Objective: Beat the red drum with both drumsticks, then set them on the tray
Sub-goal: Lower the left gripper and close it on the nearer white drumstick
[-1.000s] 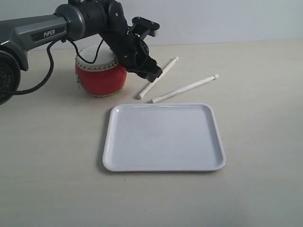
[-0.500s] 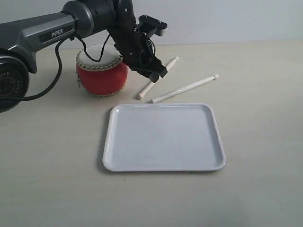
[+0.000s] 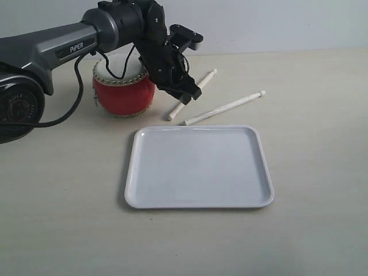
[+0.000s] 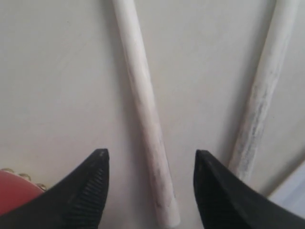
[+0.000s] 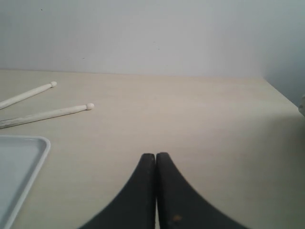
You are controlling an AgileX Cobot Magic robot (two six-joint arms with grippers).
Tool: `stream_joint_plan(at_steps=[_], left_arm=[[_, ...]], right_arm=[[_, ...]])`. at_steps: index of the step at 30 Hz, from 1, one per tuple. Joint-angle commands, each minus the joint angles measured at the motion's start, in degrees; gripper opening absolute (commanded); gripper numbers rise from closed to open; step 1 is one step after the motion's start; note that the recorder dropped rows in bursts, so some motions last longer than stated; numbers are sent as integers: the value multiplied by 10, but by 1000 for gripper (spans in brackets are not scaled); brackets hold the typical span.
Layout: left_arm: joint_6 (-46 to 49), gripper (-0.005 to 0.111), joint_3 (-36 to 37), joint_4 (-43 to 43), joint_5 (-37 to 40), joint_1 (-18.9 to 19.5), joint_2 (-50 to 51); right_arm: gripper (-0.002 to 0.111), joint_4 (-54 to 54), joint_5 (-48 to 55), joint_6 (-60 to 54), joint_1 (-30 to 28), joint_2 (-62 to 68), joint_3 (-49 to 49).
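One drumstick (image 4: 146, 119) lies centred between the wide-spread, empty left jaws; the right jaws are pressed together.

Red drum (image 3: 122, 95) stands upright, cream skin up; two pale drumsticks (image 3: 225, 107) lie flat beside it — apparently not touching — just behind the white tray (image 3: 198, 168)

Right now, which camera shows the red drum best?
The exterior view: the red drum shows nearly whole, with the left arm crossing its upper right edge. The left wrist view catches only a red sliver; the right wrist view misses it.
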Motion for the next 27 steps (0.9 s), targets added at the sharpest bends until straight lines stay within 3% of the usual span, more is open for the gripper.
stream_joint_plan(at_steps=[1, 12, 19, 27], left_arm=[[-6, 53, 0, -1, 0, -1, 9], [-4, 53, -10, 0, -11, -2, 3], [-3, 53, -65, 3, 10, -23, 3], [-5, 53, -68, 34, -4, -35, 28]], right_arm=[[0, -1, -9, 0, -1, -3, 0], [0, -1, -9, 0, -1, -3, 0], [0, -1, -9, 0, -1, -3, 0], [0, -1, -9, 0, -1, -3, 0]])
